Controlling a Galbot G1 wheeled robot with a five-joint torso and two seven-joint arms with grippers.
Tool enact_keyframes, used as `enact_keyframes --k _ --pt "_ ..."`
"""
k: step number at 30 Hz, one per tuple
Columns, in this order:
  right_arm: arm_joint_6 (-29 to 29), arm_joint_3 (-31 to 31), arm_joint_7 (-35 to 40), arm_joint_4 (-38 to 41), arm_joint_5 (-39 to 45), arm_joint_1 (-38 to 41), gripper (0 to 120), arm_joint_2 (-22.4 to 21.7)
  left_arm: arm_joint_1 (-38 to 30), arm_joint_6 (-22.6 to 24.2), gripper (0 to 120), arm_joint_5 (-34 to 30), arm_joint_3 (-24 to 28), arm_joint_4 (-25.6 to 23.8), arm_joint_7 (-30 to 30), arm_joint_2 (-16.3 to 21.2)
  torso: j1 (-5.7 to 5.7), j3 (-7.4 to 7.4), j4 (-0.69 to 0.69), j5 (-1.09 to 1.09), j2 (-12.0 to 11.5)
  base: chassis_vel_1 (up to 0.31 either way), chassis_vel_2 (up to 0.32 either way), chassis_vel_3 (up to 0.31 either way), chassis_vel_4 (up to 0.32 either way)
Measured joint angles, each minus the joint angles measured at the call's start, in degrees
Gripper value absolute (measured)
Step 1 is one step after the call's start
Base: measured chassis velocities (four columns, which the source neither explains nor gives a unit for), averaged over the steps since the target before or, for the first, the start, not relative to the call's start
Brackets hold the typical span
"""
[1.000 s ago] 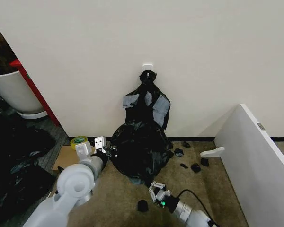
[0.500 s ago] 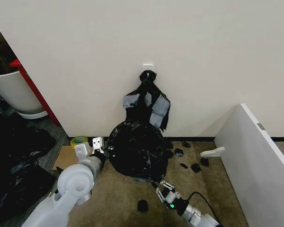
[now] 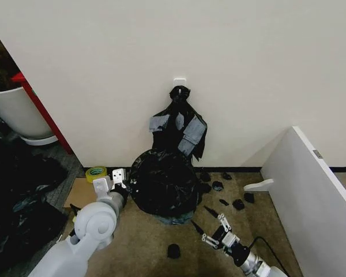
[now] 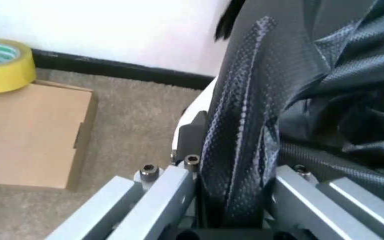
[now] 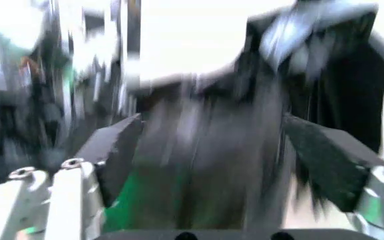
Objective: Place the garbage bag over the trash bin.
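Note:
The glossy black garbage bag stands as a rounded mound against the wall, draped over the trash bin. Of the trash bin, a sliver of white wall shows beside the plastic; the rest is hidden. My left gripper is at the bag's left side, shut on a fold of the garbage bag, which runs between its fingers. My right gripper hovers well above the carpet to the bag's lower right, open and apart from it. In its own view the right gripper faces the bag with nothing between its fingers.
A knotted bunch of black bags with grey tape hangs on the wall above. A yellow tape roll and a cardboard box lie at the left. Black scraps dot the carpet. A white panel stands right; black sheeting lies left.
My right gripper has drawn back to the right, away from the bag's lower edge. The bag has pulled into a tighter, rounder shape. The left gripper keeps its hold.

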Motion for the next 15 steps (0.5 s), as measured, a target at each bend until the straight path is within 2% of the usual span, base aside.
enact_keyframes --k 3,5,9,11,15 --pt "-2.7 0.7 -1.9 3.8 5.4 -0.2 91 -0.2 1.1 -1.7 0 4.4 1.0 0.2 1.0 0.7 0.00 0.00 0.01 0.00 0.0 0.000 0.000 0.000 0.000" --pt "-6.4 0.7 0.4 8.0 7.7 -0.7 96 -0.5 1.5 -2.9 0 7.2 1.6 0.5 1.6 1.1 0.00 0.00 0.00 0.00 0.0 0.000 0.000 0.000 0.000" --pt "-12.6 -0.2 9.5 14.0 7.5 -1.9 83 -0.6 1.3 -5.9 0 10.4 2.7 1.4 3.4 1.1 0.00 0.00 -0.01 0.00 0.0 0.000 0.000 0.000 0.000" --pt "-13.1 -0.3 9.9 14.3 7.4 -2.0 83 -0.6 1.3 -6.2 0 10.6 2.8 1.5 3.5 1.1 0.00 0.00 -0.01 0.00 0.0 0.000 0.000 0.000 0.000" --pt "-22.8 -2.9 19.9 19.2 6.3 -3.2 65 -0.5 1.0 -10.2 0 14.4 3.5 2.9 5.9 0.7 0.00 0.00 -0.03 0.01 0.0 0.000 0.000 0.000 0.000"
